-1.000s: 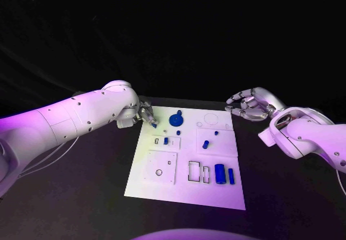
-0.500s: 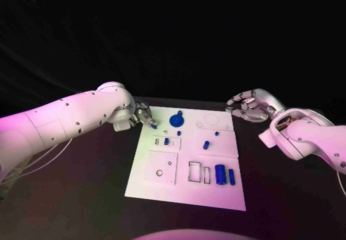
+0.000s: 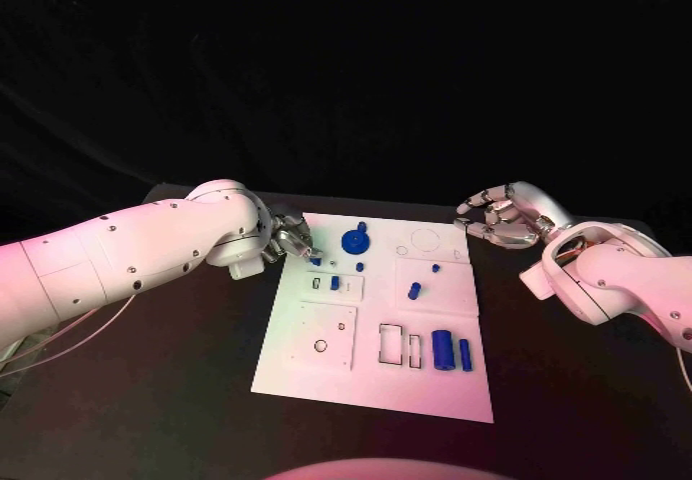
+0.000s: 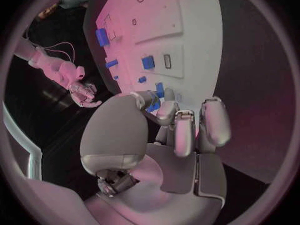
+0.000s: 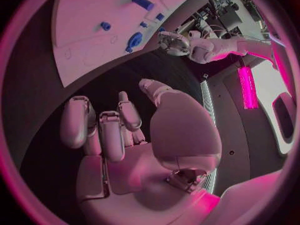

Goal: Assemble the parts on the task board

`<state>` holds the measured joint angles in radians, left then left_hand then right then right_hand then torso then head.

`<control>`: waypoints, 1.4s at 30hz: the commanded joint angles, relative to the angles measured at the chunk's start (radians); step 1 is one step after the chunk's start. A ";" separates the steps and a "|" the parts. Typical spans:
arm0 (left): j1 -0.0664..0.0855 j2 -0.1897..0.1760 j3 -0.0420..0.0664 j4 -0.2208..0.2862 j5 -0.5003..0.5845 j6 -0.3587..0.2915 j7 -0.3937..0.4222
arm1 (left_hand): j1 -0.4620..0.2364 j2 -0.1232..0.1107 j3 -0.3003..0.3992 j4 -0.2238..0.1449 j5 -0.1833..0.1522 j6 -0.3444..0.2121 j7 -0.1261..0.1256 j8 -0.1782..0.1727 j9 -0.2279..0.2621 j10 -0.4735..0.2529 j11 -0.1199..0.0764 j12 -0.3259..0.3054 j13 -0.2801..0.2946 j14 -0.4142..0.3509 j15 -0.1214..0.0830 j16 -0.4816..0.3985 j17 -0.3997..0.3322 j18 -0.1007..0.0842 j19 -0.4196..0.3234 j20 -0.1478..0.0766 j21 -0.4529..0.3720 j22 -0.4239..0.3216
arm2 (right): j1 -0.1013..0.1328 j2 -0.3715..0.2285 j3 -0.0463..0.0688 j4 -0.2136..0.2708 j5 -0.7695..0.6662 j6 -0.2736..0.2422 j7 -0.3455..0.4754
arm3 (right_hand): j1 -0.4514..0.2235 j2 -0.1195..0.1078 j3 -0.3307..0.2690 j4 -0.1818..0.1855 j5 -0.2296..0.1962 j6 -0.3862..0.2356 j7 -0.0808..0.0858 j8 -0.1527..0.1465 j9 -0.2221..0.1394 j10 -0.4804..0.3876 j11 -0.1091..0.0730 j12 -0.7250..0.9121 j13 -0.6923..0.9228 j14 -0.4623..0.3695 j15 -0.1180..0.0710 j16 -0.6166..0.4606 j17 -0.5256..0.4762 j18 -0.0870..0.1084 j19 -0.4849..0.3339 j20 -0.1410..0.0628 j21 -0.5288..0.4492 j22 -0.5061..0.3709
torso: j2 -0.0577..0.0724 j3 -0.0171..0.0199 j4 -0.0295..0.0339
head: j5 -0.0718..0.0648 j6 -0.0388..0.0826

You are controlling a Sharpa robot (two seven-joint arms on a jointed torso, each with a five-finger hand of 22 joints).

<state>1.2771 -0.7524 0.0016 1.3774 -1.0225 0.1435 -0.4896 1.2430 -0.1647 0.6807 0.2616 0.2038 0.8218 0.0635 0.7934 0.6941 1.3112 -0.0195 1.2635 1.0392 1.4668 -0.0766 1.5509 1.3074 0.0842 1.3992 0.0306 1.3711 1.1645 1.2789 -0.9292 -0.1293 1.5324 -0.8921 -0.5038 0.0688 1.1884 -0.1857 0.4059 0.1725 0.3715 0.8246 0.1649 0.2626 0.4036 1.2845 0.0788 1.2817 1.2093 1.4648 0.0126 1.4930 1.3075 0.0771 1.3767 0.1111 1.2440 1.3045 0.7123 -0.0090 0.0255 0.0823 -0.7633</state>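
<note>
Since a second ago your left robot hand [image 3: 293,240] has barely shifted, pinching a small blue part [image 3: 315,261] at the task board's [image 3: 372,380] far left corner; your right robot hand [image 3: 498,220] hovers beside the board, loosely spread, holding nothing.

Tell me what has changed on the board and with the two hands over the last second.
Little: the left hand stays at the task board's far left corner, fingers around a small blue part. The right hand still hovers, fingers curled, off the far right corner. Other parts unmoved.
</note>
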 commanded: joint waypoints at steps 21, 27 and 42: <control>-0.045 -0.036 0.000 0.103 -0.242 -0.018 0.018 | 0.002 -0.045 0.165 -0.162 -0.004 0.012 -0.011 0.007 0.012 0.018 -0.003 0.007 0.005 0.095 -0.004 0.006 0.228 -0.006 0.014 -0.003 0.015 0.019 | -0.007 0.000 0.000 -0.001 -0.007 0.000 0.012 | 0.003 0.001 0.004 0.003 0.005 -0.008 0.003 0.008 -0.002 -0.007 0.003 -0.004 -0.001 0.057 -0.006 -0.007 0.055 0.007 -0.007 0.000 -0.005 -0.002 | 0.004 -0.0006 -0.0013 | 0.004 -0.003; -0.047 -0.035 0.000 0.112 -0.256 -0.011 0.015 | 0.002 -0.046 0.165 -0.162 -0.004 0.013 -0.011 0.006 0.012 0.018 -0.003 0.007 0.004 0.095 -0.004 0.007 0.228 -0.006 0.014 -0.003 0.015 0.018 | -0.007 0.000 0.000 -0.001 -0.007 -0.001 0.011 | 0.004 0.001 0.004 0.003 0.005 -0.008 0.003 0.008 -0.002 -0.007 0.003 -0.005 -0.002 0.057 -0.006 -0.007 0.056 0.007 -0.007 0.000 -0.005 -0.002 | 0.003 -0.0004 -0.0008 | 0.004 -0.006; -0.053 -0.037 -0.001 0.114 -0.259 0.027 0.002 | 0.003 -0.047 0.166 -0.164 -0.004 0.014 -0.011 0.006 0.011 0.020 -0.003 0.008 0.007 0.095 -0.004 0.006 0.226 -0.006 0.014 -0.003 0.015 0.018 | -0.008 -0.002 0.000 0.000 -0.008 -0.001 0.010 | 0.004 0.001 0.004 0.003 0.005 -0.008 0.003 0.008 -0.002 -0.006 0.003 -0.003 0.000 0.057 -0.006 -0.006 0.056 0.007 -0.007 0.000 -0.005 -0.002 | 0.003 -0.0002 -0.0018 | 0.005 -0.008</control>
<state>1.2260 -0.7904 0.0013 1.4885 -1.2716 0.1446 -0.4828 1.2346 -0.2100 0.6982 0.2497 0.2034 0.8323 0.0605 0.7988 0.7061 1.3244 -0.0230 1.2661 1.0457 1.4668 -0.0766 1.5509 1.3074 0.0844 1.4063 0.0305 1.3798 1.1819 1.2721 -0.9305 -0.1293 1.5316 -0.8915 -0.5065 0.0713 1.1884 -0.1858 0.4059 0.1724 0.3715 0.8217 0.1679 0.2666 0.4028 1.2845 0.0789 1.2817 1.2084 1.4648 0.0126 1.4930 1.3074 0.0770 1.3766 0.1111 1.2441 1.3029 0.7144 -0.0090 0.0247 0.0869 -0.7711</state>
